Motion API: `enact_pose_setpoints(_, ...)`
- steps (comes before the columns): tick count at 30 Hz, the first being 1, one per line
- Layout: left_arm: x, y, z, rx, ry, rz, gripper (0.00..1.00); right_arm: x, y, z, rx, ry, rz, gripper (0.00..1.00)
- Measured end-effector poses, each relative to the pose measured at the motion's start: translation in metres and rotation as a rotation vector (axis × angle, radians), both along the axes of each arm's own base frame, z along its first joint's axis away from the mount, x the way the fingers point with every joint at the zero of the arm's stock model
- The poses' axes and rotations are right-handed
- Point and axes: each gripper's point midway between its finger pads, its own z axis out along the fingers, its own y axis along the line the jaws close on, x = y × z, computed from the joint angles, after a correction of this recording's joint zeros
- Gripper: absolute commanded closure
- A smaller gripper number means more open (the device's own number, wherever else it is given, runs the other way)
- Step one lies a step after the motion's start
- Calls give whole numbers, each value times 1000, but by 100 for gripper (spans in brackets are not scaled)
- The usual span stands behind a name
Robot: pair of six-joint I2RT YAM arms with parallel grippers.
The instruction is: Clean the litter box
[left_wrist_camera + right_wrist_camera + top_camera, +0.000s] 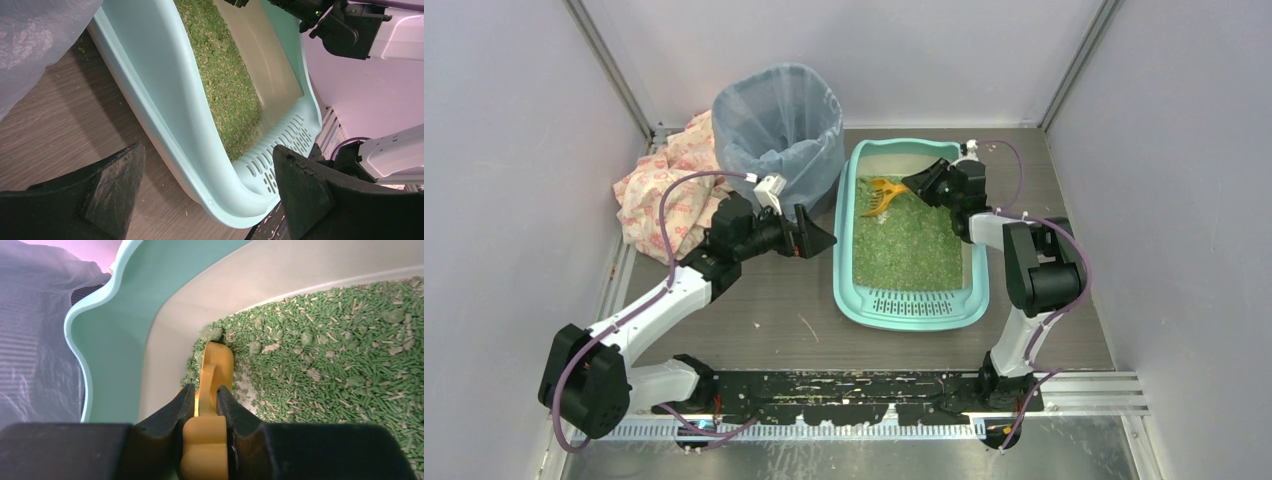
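The teal litter box (pixel 844 240) lies in the middle of the table, its slotted grate step (pixel 919 302) at the near end and green granular litter (pixel 906 245) inside. My right gripper (pixel 917 186) is shut on the handle of the orange scoop (pixel 881 194), whose head rests in the litter at the far left corner. In the right wrist view the scoop (pixel 214 370) sits edge-on against the box wall (pixel 125 325). My left gripper (pixel 822 240) is open and empty just left of the box's left rim (pixel 165 115), which shows between its fingers.
A blue-grey bag-lined round bin (pixel 779 125) stands at the back left, next to the box. A patterned cloth bag (pixel 659 185) lies left of the bin. Grey walls enclose the table on three sides. Litter crumbs lie on the table by the arm bases (pixel 824 385).
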Motion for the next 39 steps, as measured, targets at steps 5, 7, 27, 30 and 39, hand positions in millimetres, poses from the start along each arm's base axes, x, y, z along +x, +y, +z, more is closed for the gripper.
enact_pose_setpoints(5,0,0,-2,2,5,-1,3,-6,1,3,36,-5,13,99)
enact_pose_setpoints(7,1,-1,-3,3,9,-1,3,-10,-1,6,54,-7,17,99)
enact_pose_setpoints(27,-2,0,-9,4,25,-5,3,-46,-41,57,144,-85,-18,99)
enact_pose_setpoints(30,-2,-1,-8,-1,24,-9,3,-52,-51,73,157,-115,-30,99)
enact_pose_setpoints(39,-2,-2,-10,-2,27,-13,3,-75,-107,101,232,-219,-127,99)
